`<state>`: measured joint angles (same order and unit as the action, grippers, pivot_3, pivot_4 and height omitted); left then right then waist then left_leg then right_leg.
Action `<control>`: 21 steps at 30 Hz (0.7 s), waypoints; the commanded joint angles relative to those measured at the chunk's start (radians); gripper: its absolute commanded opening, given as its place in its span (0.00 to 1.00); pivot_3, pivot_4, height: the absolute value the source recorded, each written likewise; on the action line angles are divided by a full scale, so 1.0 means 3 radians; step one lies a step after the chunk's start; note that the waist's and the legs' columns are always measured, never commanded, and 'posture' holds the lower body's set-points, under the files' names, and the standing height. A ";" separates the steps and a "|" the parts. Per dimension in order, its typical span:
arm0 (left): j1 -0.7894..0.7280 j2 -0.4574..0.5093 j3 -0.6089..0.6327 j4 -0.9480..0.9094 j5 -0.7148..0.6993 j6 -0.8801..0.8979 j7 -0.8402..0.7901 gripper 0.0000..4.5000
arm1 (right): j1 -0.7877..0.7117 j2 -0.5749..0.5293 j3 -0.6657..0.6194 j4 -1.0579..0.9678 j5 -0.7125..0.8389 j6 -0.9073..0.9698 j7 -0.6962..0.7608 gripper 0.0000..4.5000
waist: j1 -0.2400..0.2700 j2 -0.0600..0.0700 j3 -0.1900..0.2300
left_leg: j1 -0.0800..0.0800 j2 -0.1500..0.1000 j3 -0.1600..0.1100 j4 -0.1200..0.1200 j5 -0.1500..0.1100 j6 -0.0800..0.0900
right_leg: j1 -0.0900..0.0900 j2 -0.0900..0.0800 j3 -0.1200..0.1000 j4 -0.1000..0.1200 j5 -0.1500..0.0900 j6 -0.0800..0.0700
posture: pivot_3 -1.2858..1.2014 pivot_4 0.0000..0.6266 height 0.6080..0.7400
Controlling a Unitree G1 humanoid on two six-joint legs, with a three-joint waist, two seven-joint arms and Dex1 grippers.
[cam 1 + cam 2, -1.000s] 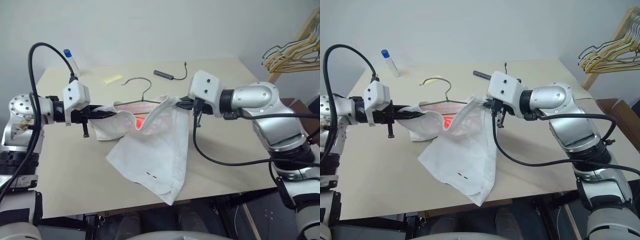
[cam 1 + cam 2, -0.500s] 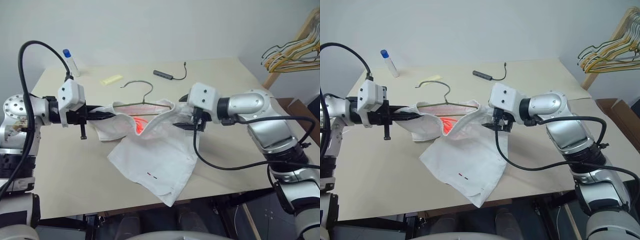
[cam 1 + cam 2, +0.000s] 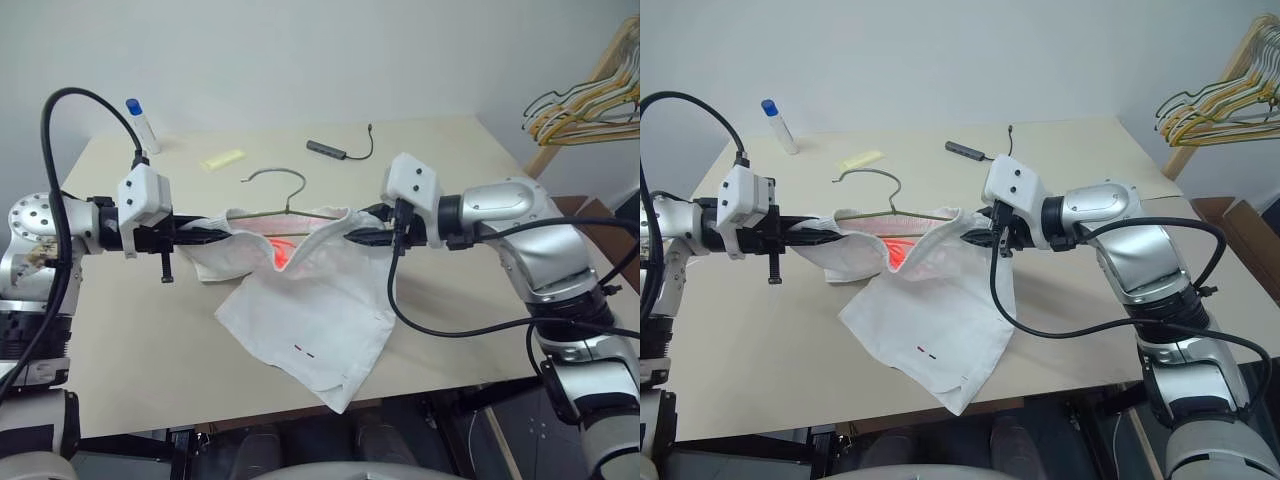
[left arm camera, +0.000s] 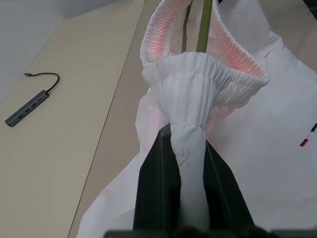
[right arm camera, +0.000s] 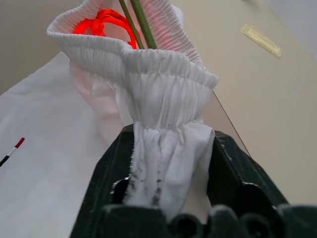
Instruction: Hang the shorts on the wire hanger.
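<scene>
Black grippers (image 3: pixel 218 228) (image 3: pixel 362 237) level, pinching shorts (image 3: pixel 310 320) waistband

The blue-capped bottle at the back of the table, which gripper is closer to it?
Left. The left gripper grips the shorts on the same side of the table as the bottle; the right gripper grips the waistband further away.

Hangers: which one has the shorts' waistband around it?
The lone grey-olive wire hanger over the table, its bar inside the waistband of the shorts, hook sticking out. The yellow and dark hangers are bunched together off to the right, bare.
</scene>
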<state>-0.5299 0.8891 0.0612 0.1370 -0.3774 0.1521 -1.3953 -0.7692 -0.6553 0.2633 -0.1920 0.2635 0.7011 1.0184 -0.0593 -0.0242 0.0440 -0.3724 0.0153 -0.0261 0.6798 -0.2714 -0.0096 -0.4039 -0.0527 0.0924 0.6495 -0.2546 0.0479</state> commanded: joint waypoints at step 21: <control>-0.0169 -0.0078 0.0313 0.0162 -0.0172 0.0074 0.0187 0.57 | 0.0144 0.0086 -0.0261 -0.0173 0.0183 0.0081 -0.0095 0.00 | -0.0021 0.0000 0.0000 | 0.0000 0.0001 -0.0001 0.0000 0.0000 0.0000 | -0.0001 0.0000 0.0000 0.0001 0.0000 0.0000 | 0.51 0.00 1.00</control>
<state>-0.5647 0.8536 0.1019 0.1762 -0.4010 0.1770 -1.3549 -0.7221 -0.6311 0.2514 -0.2129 0.3019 0.7207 1.0211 -0.0655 -0.0242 0.0439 -0.3723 0.0155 -0.0264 0.6798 -0.2714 -0.0096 -0.4041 -0.0526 0.0924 0.6497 -0.2545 0.0479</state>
